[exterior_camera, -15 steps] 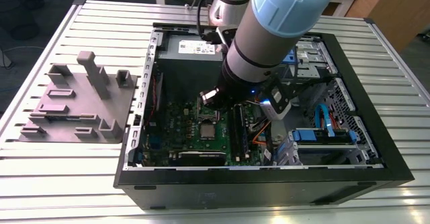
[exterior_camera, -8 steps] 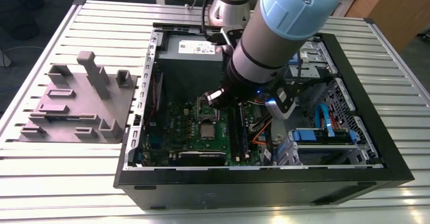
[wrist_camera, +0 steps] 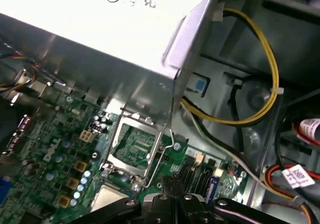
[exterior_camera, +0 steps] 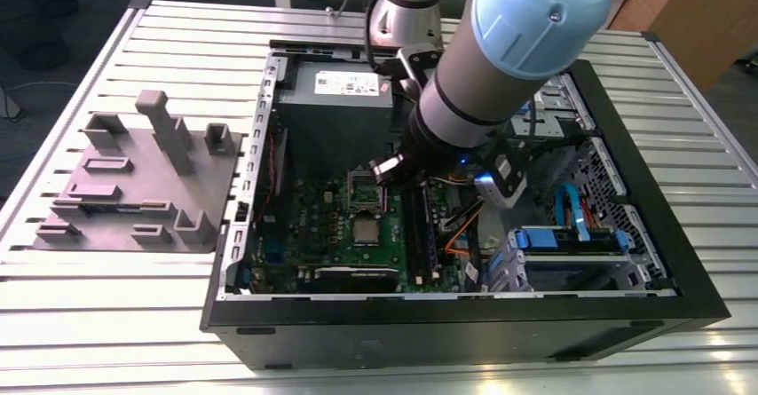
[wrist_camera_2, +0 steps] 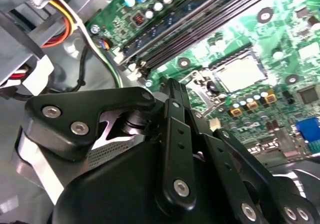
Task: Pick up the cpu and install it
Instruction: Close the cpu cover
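The cpu (exterior_camera: 365, 230) is a small silvery square lying flat in its socket on the green motherboard (exterior_camera: 319, 235) inside the open computer case. Just behind it, the socket's metal load frame (exterior_camera: 365, 191) stands hinged open. The second wrist view shows the cpu (wrist_camera_2: 240, 70) beyond the black fingers, and in the first wrist view its pale corner (wrist_camera: 107, 198) lies beside the open frame (wrist_camera: 134, 144). My gripper (exterior_camera: 391, 173) hovers over the frame, a little behind the cpu. Its fingertips (wrist_camera_2: 172, 87) are pressed together with nothing between them.
A grey holder block (exterior_camera: 137, 182) with upright posts sits on the slatted table at the exterior view's left. The silver power supply (exterior_camera: 337, 84) fills the case's back. Black memory sticks (exterior_camera: 417, 226), loose yellow cables (wrist_camera: 270, 59) and a blue drive cage (exterior_camera: 569, 240) crowd the right.
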`<state>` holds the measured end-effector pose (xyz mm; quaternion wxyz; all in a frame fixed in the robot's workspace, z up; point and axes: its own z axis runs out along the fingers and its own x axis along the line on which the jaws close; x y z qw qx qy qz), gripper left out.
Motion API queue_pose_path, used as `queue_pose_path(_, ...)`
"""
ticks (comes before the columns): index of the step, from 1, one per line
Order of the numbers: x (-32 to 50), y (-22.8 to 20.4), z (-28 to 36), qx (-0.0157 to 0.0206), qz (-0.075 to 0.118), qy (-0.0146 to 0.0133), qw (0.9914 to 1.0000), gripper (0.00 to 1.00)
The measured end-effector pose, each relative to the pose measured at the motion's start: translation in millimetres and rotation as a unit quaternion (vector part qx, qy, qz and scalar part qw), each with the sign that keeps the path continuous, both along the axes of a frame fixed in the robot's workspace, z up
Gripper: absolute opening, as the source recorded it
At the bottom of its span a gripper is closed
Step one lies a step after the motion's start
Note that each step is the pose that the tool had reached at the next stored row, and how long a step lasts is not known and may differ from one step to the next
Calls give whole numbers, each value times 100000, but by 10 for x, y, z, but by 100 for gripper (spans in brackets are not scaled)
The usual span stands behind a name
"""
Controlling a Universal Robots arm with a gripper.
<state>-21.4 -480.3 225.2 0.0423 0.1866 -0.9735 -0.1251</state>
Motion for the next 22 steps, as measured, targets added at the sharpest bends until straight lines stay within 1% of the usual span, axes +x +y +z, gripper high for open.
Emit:
queue_pose_path(2, 5, 14, -13, 499, 122, 0, 99999, 11)
queue_pose_path(4, 7, 28, -25, 863, 201, -11, 99996, 11)
queue_pose_path(7, 7, 45, -34, 1026, 523, -111, 99993, 11)
queue_pose_path(9, 6, 46, -38, 1106, 1681, -215, 99980, 11)
queue_pose_path(11, 6, 46, -41, 1143, 3014, -311, 99948, 11)
queue_pose_path(14, 6, 46, -55, 1151, 4871, -544, 99873, 11)
queue_pose_path(16, 7, 54, -68, 1134, 5607, -716, 99834, 11)
queue_pose_path(17, 8, 71, -73, 1107, 5657, -1015, 99829, 11)
queue_pose_path(18, 8, 92, -75, 1061, 5667, -1555, 99822, 11)
queue_pose_path(19, 8, 116, -75, 987, 5679, -2289, 99807, 11)
queue_pose_path(20, 7, 145, -75, 905, 5691, -3189, 99783, 11)
queue_pose_path(21, 7, 172, -76, 851, 5715, -3903, 99757, 11)
queue_pose_path(22, 7, 199, -78, 831, 5794, -4321, 99735, 11)
